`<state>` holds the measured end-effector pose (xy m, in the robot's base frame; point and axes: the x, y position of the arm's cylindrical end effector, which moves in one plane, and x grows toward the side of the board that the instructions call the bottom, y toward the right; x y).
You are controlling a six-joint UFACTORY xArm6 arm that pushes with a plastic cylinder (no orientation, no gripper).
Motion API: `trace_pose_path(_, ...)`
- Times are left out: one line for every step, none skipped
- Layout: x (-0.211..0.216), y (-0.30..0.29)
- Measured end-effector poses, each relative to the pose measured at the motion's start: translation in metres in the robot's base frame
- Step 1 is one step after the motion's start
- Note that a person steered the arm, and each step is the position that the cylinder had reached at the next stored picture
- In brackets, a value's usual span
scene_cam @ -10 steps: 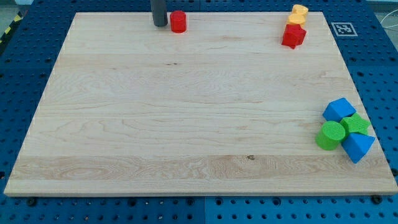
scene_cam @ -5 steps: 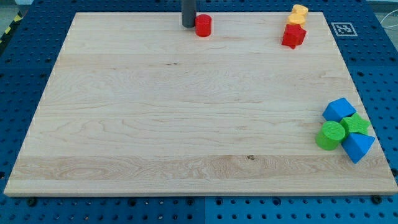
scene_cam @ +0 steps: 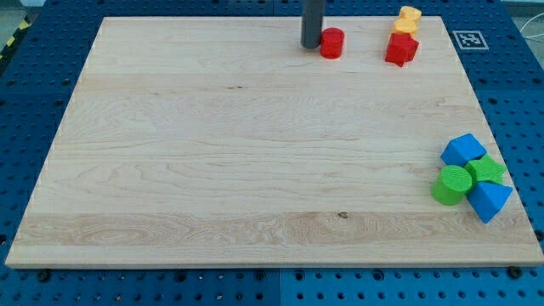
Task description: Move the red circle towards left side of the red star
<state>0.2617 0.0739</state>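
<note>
The red circle (scene_cam: 332, 42) lies near the board's top edge, right of the middle. My tip (scene_cam: 312, 45) touches its left side. The red star (scene_cam: 401, 48) lies further to the view's right, with a gap of board between it and the red circle. A yellow block (scene_cam: 408, 19) sits just above the red star, touching it.
A cluster sits at the board's right edge (scene_cam: 491, 127): a blue block (scene_cam: 463, 150), a green circle (scene_cam: 451, 184), a green block (scene_cam: 488, 170) and a blue triangle (scene_cam: 489, 200). A marker tag (scene_cam: 469, 39) lies off the board's top right corner.
My tip has pushed the red circle steadily to the view's right along the top edge, closing much of the gap to the red star. The other blocks have not moved.
</note>
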Motion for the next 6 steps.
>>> trace_pose_path(0.001, 0.033)
trace_pose_path(0.012, 0.052)
trace_pose_path(0.029, 0.062)
trace_pose_path(0.034, 0.076)
trace_pose_path(0.039, 0.076)
trace_pose_path(0.031, 0.089)
